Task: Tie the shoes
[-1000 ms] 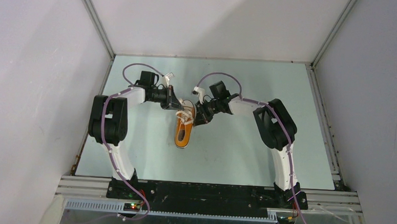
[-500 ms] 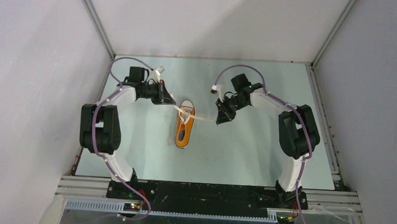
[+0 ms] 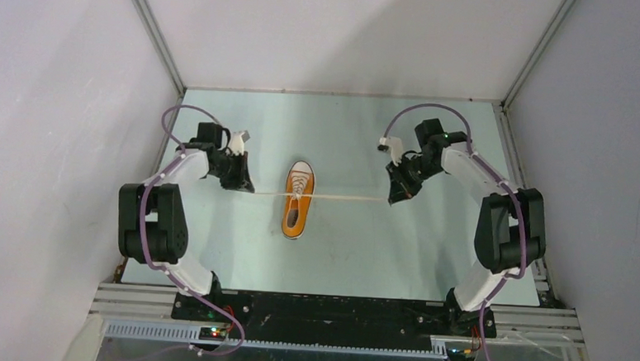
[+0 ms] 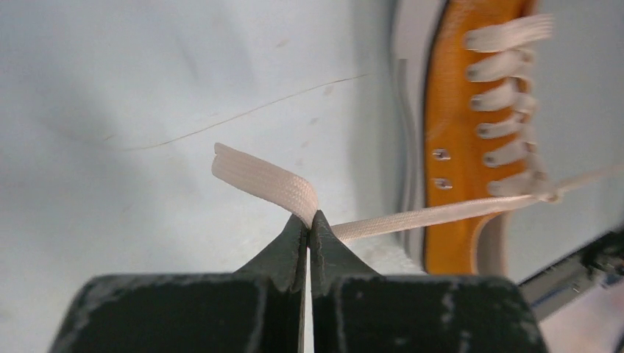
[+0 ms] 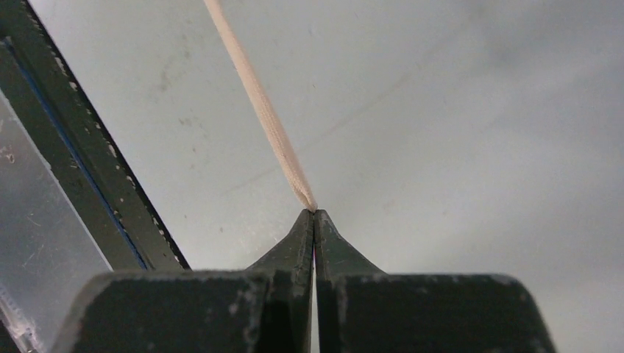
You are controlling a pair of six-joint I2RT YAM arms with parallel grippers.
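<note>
Left gripper (image 3: 248,188), right gripper (image 3: 392,200) clamp laces (image 3: 341,197) taut; sneaker (image 3: 295,216) between.

the sneaker (image 3: 297,200) is set on the table (image 3: 362,257), toe turned away from the arm bases. the left lace (image 3: 270,194) is stretched out to the left of the sneaker and pinched in the left gripper (image 3: 245,186). the right lace (image 3: 349,198) is stretched to the sneaker's right and pinched in the right gripper (image 3: 392,200). both grippers are placed well apart from the sneaker.

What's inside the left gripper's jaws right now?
The left gripper is shut on the white lace, which runs taut to the orange shoe; a short free tail sticks out beyond. The pinched stretch itself is hidden between the fingers.
</note>
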